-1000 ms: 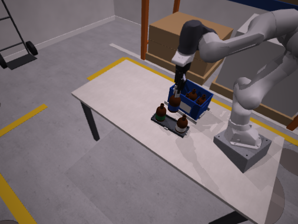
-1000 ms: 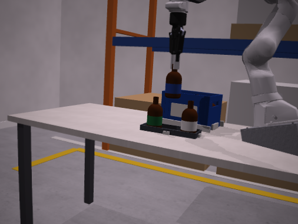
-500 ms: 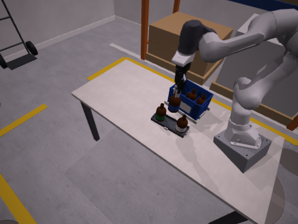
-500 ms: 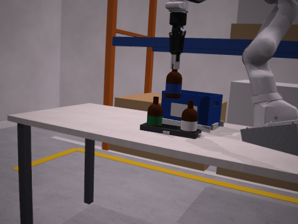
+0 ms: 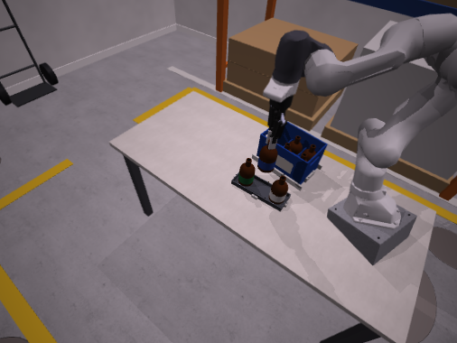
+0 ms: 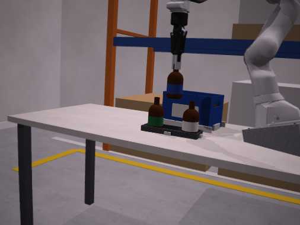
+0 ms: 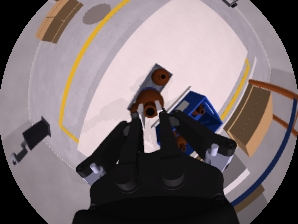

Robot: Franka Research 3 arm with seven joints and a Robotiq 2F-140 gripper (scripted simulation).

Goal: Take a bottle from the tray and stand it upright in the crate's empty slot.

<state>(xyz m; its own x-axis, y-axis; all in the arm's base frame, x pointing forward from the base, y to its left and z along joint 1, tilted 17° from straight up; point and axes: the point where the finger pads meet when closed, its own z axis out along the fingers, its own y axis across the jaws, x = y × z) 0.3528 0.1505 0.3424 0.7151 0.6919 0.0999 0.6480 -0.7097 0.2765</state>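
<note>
My gripper [image 6: 176, 66] is shut on the neck of a brown bottle with a blue label [image 6: 174, 84]. The bottle hangs upright in the air, above the dark tray [image 6: 171, 131] and in front of the blue crate [image 6: 195, 109]. It also shows in the top view [image 5: 267, 158] and in the wrist view [image 7: 150, 107]. On the tray stand a brown bottle with a green label [image 6: 156, 113] and a brown bottle with a white label [image 6: 190, 118], with a gap between them. The crate [image 5: 292, 153] holds several brown bottles [image 5: 295, 144].
The robot base [image 5: 372, 225] stands on the table to the right of the crate. An orange rack post [image 6: 111, 53] and cardboard boxes [image 5: 271, 50] stand behind the table. A hand truck [image 5: 24, 77] stands far left on the floor.
</note>
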